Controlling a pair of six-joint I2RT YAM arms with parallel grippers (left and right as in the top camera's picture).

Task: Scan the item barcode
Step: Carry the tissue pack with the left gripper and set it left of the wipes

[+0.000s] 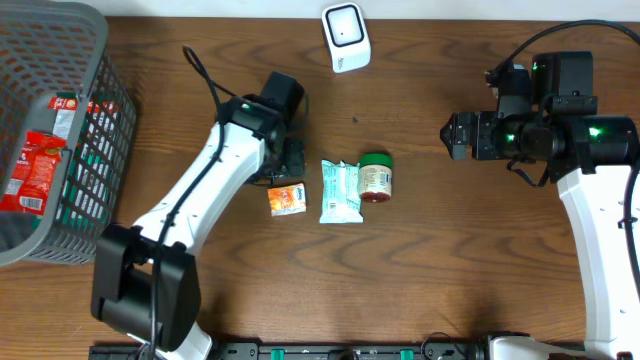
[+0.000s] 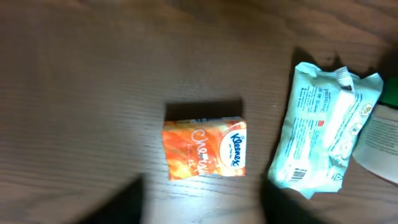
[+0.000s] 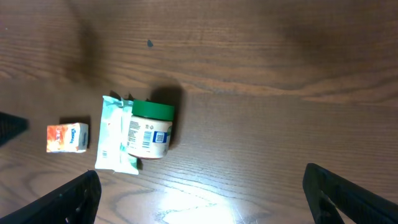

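On the table (image 1: 420, 270) lie one tissue pack (image 1: 286, 199), one wipes packet (image 1: 340, 191), one jar (image 1: 376, 177); left tool (image 1: 289, 167), right tool (image 1: 452, 135) both apart.

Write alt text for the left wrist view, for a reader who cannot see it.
An orange Kleenex pack lies on the wooden table, mid-frame. Right of it lie a crumpled pale blue packet and the edge of a green-lidded jar. The open left gripper shows blurred at the bottom.

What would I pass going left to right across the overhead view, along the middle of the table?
Gray basket → orange Kleenex pack → pale blue wipes packet → green-lidded jar.
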